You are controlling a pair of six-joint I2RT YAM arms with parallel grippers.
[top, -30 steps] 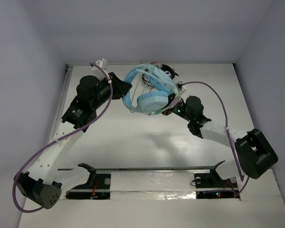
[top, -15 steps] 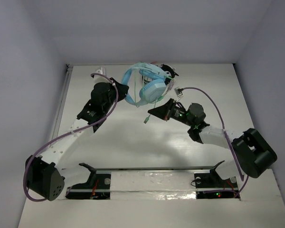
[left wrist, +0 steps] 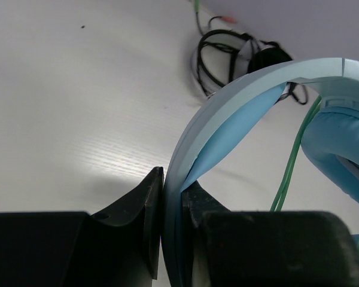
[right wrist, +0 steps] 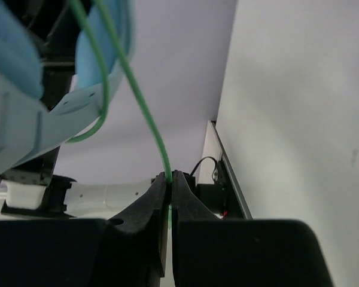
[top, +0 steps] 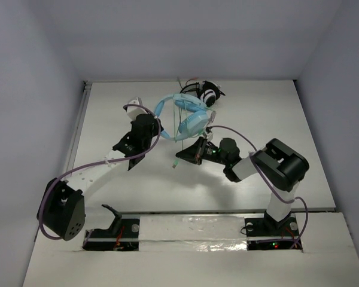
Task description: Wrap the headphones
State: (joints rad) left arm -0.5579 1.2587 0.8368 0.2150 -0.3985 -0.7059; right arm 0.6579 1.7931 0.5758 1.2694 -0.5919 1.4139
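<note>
The light blue headphones (top: 188, 116) hang above the table's far middle, earcups to the right. My left gripper (top: 158, 127) is shut on their headband (left wrist: 227, 116), which runs up between the jaws in the left wrist view. The pale green cable (top: 180, 128) loops around the earcup (left wrist: 344, 149) and runs down to my right gripper (top: 180, 155), which is shut on the cable (right wrist: 145, 113) just below the headphones. The cable's plug end (top: 175, 167) dangles under that gripper.
Smaller black-and-white headphones (top: 207, 92) with a coiled dark cord lie at the far edge of the table, just behind the blue ones; they also show in the left wrist view (left wrist: 239, 57). Grey walls close in the table (top: 107, 107) on three sides.
Both grippers have moved nearer the table's front with the headphones. The right gripper has drawn left and down along the cable, pulling it out below the earcups.
</note>
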